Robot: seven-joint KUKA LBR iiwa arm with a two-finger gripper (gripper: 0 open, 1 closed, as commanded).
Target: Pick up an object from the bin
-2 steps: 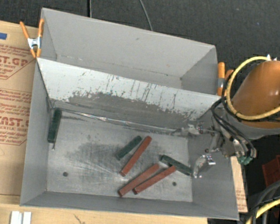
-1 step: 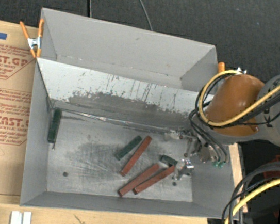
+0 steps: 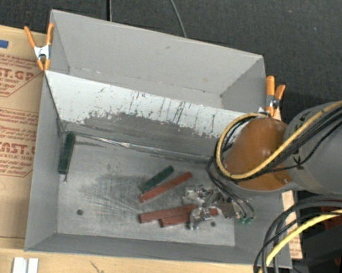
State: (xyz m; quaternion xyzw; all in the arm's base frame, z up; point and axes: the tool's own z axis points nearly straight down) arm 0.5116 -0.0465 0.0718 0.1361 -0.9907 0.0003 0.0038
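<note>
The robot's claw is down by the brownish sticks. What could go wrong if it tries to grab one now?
1. The gripper sits at the right end of the lower red-brown stick, not over its middle. Grabbed there, the stick might tilt or slip out.
2. The upper red-brown stick and a dark green stick lie right beside each other, just up and left of it. A nudge could push them around or drag one along.
</note>
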